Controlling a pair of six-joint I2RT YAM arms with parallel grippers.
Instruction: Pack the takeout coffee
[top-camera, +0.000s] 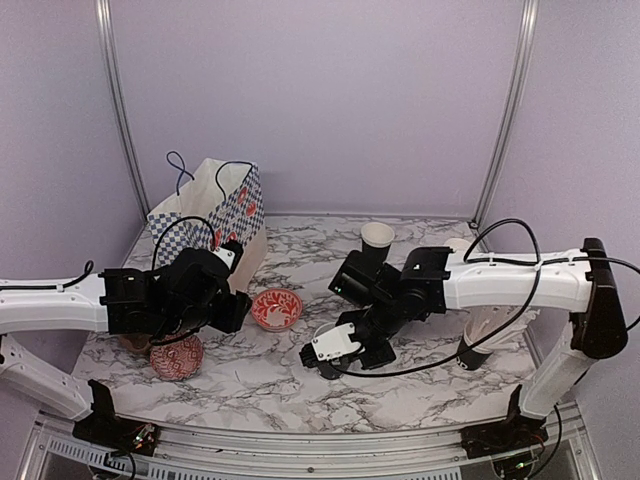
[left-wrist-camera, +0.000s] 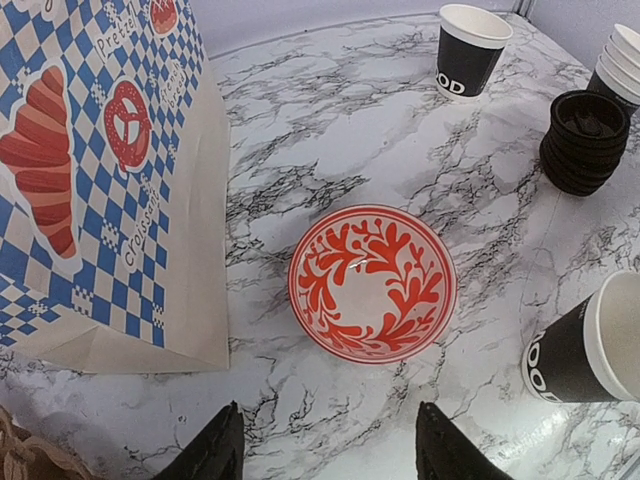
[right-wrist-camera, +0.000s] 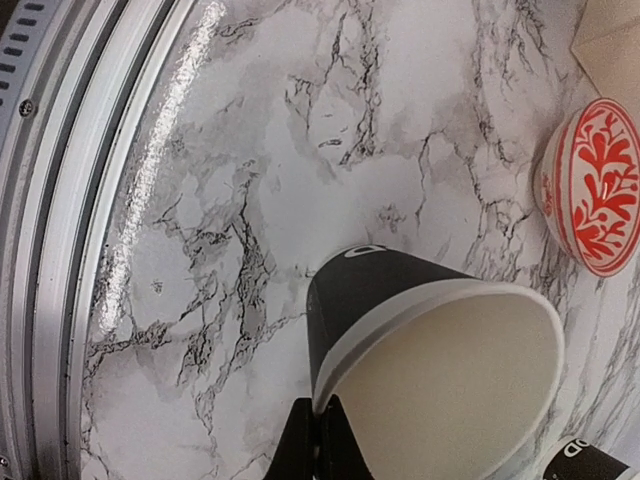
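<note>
1. Takeout coffee cup (right-wrist-camera: 390, 300): black paper with white lettering and a cream inside. It sits near the front centre of the marble tabletop (left-wrist-camera: 330, 110), tilted and open-mouthed, with no lid. Whether its base touches the tabletop cannot be told.
2. Right tool (right-wrist-camera: 322, 435): closed narrow, pinching the wall of that cup at the rim.
3. Inverted red patterned bowl (top-camera: 177, 358): at the front left, well apart from the held cup.
4. Left tool (left-wrist-camera: 335, 450): fingers spread with nothing between them, hovering above the tabletop just short of item 5.
5. Upright red patterned bowl (left-wrist-camera: 372, 283): between the bag and the held cup, touching neither. It plays no part in the packing.
6. Stack of black lids (left-wrist-camera: 585, 140): beyond the held cup on the right. A stack of black cups with white rims (left-wrist-camera: 625, 55) stands just behind it.
7. Second cup (left-wrist-camera: 465, 70): the same black kind, upright and lidless, towards the back of the tabletop.
8. Paper bag (left-wrist-camera: 90, 180): blue check printed with a croissant and pretzels, standing at the far left. Its inside is not visible.
9. Progress, as a judgement: early. No cup in view wears a lid, and none is seen in the bag. Each cup has yet to be capped from the lid stack and then set upright in the bag.
</note>
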